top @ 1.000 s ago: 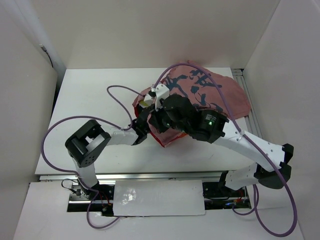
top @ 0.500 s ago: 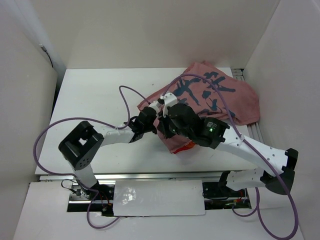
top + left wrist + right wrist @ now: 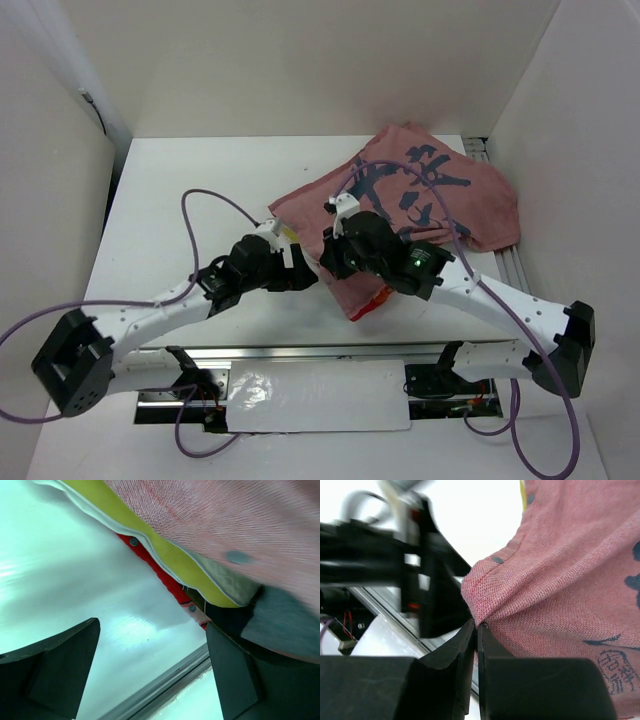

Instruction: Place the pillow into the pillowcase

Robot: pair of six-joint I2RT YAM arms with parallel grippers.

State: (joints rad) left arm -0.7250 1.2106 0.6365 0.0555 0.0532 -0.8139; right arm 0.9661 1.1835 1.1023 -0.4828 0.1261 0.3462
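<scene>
The pillowcase [image 3: 420, 195] lies at the back right of the table, dull pink side up with dark blue marks, and bulges. In the left wrist view the pillow [image 3: 167, 555] shows its yellowish edge and a cream corner under the pink pillowcase [image 3: 240, 520], beside a red hem with snaps. My left gripper [image 3: 300, 278] is wide open just left of the case's near corner, and nothing sits between its fingers [image 3: 60, 665]. My right gripper [image 3: 476, 626] is shut on a gathered fold of the pillowcase [image 3: 560, 575] at that near-left corner.
Both arms meet at the table's middle front, the left arm's black wrist [image 3: 420, 580] close beside the right jaws. Purple cables [image 3: 200, 200] loop over the table. A metal rail [image 3: 300, 352] runs along the near edge. White walls enclose three sides.
My left gripper has opened wide and drawn back toward the near left. The pillowcase slid slightly right. My right gripper stays pinched on the cloth.
</scene>
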